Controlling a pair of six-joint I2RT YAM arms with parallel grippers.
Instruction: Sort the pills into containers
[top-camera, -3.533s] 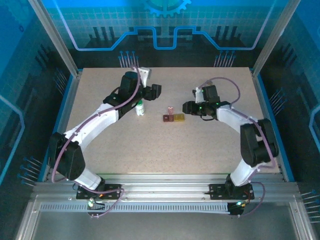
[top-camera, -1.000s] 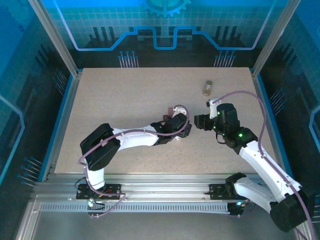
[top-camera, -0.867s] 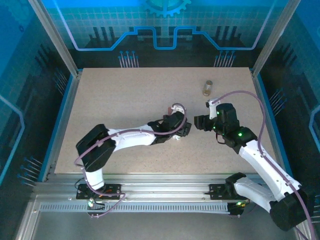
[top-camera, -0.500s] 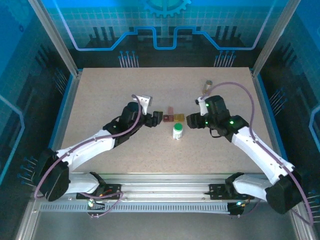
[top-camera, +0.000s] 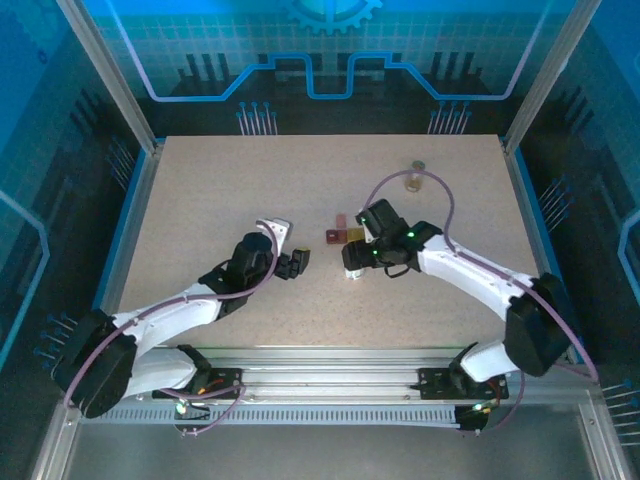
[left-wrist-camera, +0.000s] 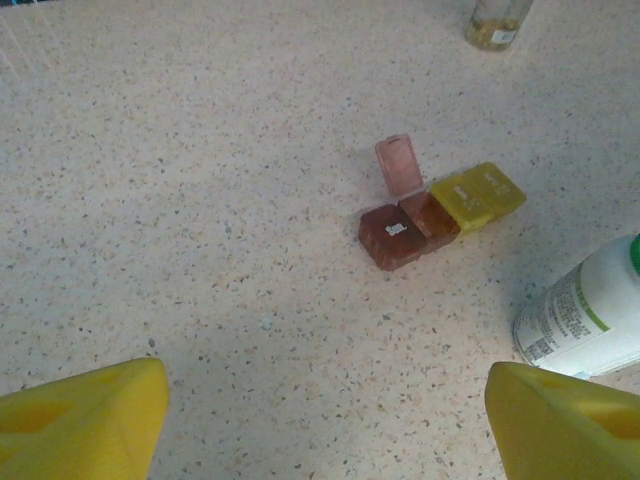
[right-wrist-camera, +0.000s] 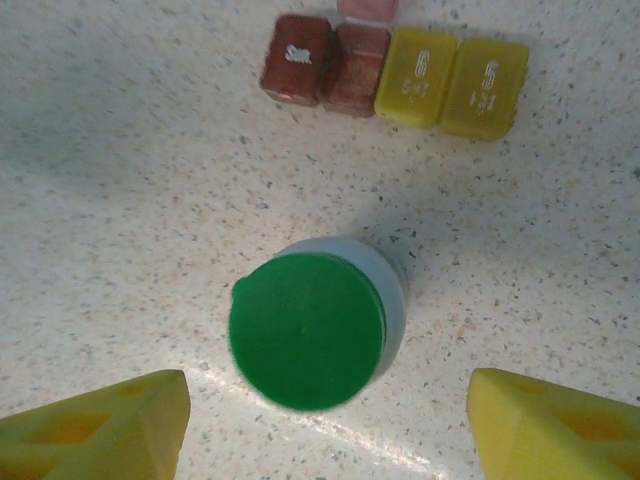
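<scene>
The containers lie in a row mid-table: dark red boxes (top-camera: 332, 237) (right-wrist-camera: 325, 72) on the left, yellow boxes (top-camera: 356, 235) (right-wrist-camera: 452, 75) on the right. One dark red box (left-wrist-camera: 430, 216) has its pink lid (left-wrist-camera: 400, 166) flipped up. A white bottle with a green cap (right-wrist-camera: 307, 332) (left-wrist-camera: 590, 318) stands upright just in front of them. My right gripper (top-camera: 352, 257) (right-wrist-camera: 325, 432) hangs open above the bottle, its yellow fingers (right-wrist-camera: 95, 425) either side of it and apart from it. My left gripper (top-camera: 299, 263) (left-wrist-camera: 325, 430) is open over bare table left of the boxes. Pills are out of view.
A small amber jar (top-camera: 415, 178) (left-wrist-camera: 497, 18) stands at the back right of the speckled table (top-camera: 220, 190). Blue-edged metal frame rails (top-camera: 125, 240) bound the table on the left and right. Purple cables loop over both arms.
My right gripper has moved toward the near side from beside the yellow boxes to above the bottle. The left gripper has come down and toward the near side.
</scene>
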